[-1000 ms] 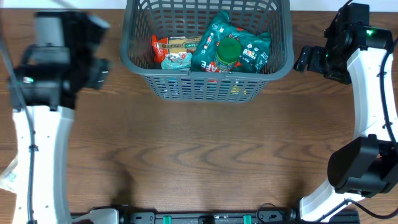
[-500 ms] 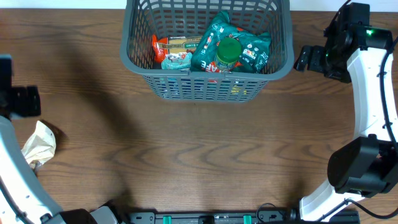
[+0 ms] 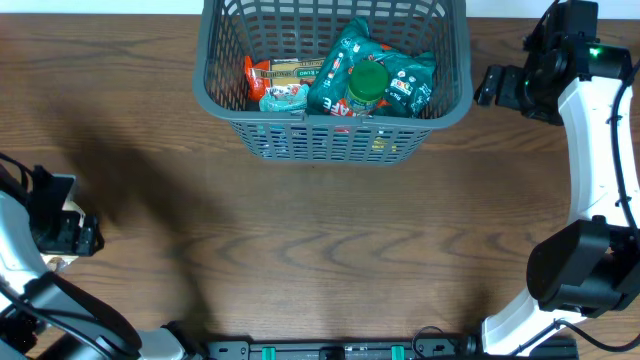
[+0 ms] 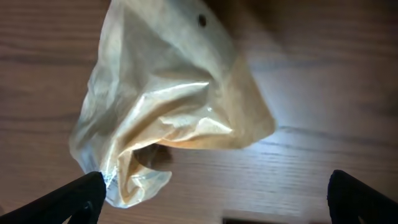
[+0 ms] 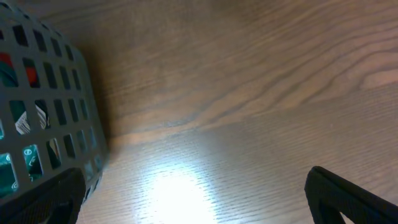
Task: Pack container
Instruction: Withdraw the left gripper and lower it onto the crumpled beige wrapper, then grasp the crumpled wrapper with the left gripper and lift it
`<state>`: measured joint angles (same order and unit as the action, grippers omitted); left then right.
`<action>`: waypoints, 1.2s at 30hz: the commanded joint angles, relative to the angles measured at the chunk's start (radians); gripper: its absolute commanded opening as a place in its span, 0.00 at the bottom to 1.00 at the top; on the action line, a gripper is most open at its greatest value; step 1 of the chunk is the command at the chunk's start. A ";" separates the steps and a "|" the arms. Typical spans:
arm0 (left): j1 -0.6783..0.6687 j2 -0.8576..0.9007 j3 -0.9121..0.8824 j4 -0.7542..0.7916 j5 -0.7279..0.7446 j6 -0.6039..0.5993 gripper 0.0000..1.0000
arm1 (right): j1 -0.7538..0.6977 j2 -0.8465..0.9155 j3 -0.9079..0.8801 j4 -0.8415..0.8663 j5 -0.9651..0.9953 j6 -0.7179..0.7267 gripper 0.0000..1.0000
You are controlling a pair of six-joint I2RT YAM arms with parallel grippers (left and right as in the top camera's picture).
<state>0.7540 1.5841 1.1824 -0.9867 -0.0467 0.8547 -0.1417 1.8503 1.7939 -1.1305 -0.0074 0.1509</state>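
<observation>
The container [image 3: 335, 132], a dark grey slotted basket, stands at the table's far middle. It holds green packets [image 3: 400, 80], a green-lidded jar [image 3: 366, 85] and an orange packet [image 3: 272, 72]. My left gripper [image 3: 62, 228] is at the left edge, open, directly above a crumpled tan plastic bag [image 4: 168, 106] lying on the wood. In the left wrist view the open fingers [image 4: 214, 199] straddle the bag's lower corner. My right gripper [image 3: 490, 88] is open and empty, just right of the basket. The basket's wall [image 5: 43, 124] shows beside it in the right wrist view.
Brown wooden table [image 3: 330, 250] spreads between the basket and the front edge. A black rail with green fittings [image 3: 330, 350] runs along the front edge. The right arm's white link [image 3: 600, 150] rises along the right side.
My left arm has swung from the far left corner down toward the near left edge and now covers the bag that showed there half a second ago. The right arm has barely moved.
</observation>
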 commanded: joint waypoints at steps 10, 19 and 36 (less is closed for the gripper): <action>0.064 0.087 0.002 0.069 -0.062 0.069 0.98 | -0.008 -0.008 0.009 0.037 0.018 -0.007 0.99; 0.082 0.195 0.002 0.172 -0.063 0.069 0.98 | -0.008 -0.008 0.009 0.050 0.019 -0.001 0.99; 0.166 0.286 0.002 0.261 -0.013 0.068 0.60 | -0.007 -0.008 0.009 0.046 0.026 0.058 0.99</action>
<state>0.9150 1.8557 1.1824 -0.7296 -0.0860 0.9188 -0.1417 1.8503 1.7939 -1.0832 0.0002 0.1844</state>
